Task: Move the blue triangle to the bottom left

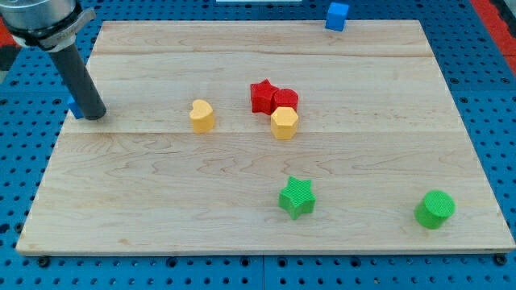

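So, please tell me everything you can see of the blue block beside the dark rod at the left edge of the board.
Only a small sliver of this blue block shows, because my rod stands in front of it. It looks like solid, matte blue material. Its shape cannot be made out from here. It sits at the wooden board's left edge, in the upper half of the view. My tip is right beside it on the view's right, apparently touching it, though contact is not certain. No other block is near it.
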Motion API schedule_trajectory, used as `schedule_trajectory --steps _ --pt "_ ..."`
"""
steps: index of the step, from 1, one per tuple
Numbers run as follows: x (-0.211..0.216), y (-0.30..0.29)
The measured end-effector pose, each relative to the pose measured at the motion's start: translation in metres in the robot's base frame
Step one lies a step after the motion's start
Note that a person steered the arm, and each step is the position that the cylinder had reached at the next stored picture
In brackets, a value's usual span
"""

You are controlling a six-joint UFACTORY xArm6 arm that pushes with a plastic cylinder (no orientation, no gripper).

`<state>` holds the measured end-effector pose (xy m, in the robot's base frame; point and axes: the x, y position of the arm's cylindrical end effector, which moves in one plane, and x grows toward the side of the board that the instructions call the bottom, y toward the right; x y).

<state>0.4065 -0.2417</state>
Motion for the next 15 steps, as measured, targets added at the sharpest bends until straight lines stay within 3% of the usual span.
schedule_trajectory --steps 2,6,7,8,10,11,12,14,15 --pt "-0.010 0.031" --pt "0.011 0.171" --pt "0.010 0.159" --pt "-0.024 0.141" --pt "-0.078 0.036" --pt "-0.046 -0.028" --pt "-0.017 -0.047" --pt "0.078 -0.038" --pt "0.089 -0.004"
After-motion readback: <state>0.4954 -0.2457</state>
